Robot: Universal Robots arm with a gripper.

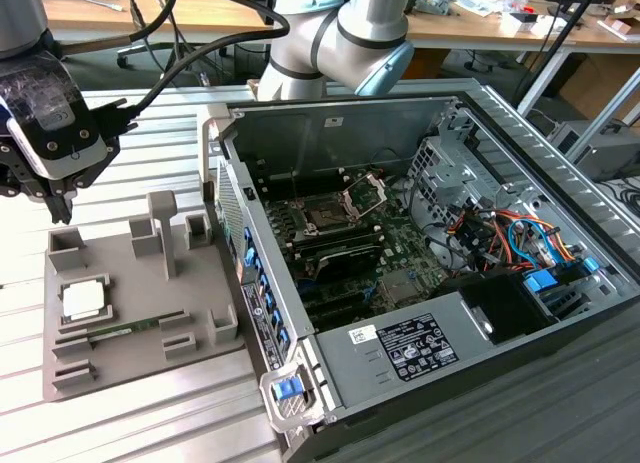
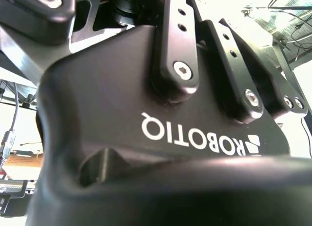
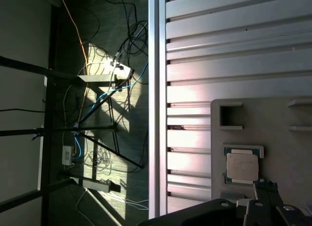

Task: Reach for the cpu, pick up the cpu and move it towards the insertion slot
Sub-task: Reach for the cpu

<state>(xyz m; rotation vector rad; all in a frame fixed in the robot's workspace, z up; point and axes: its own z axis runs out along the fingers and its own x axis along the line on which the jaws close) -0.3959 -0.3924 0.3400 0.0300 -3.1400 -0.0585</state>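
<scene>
The cpu [image 1: 82,300] is a small pale square chip lying flat in a recess on the exterior view's left side of the grey tray [image 1: 140,358]. In the first wrist view the cpu [image 3: 242,166] sits in its green-edged recess, with dark gripper parts [image 3: 263,202] just beside it. My gripper [image 1: 55,205] hangs above the tray's far left corner, clear of the chip and holding nothing I can see. The insertion slot [image 1: 325,219] is a dark square socket on the motherboard inside the open computer case, with its metal bracket [image 1: 366,192] hinged up.
The open computer case [image 1: 420,283] stands at the exterior view's right of the tray, its wall [image 1: 245,253] between tray and socket. A green memory stick [image 1: 125,330] lies in the tray. Grey posts [image 1: 163,231] rise from the tray. Slatted metal tabletop [image 1: 130,153] lies around.
</scene>
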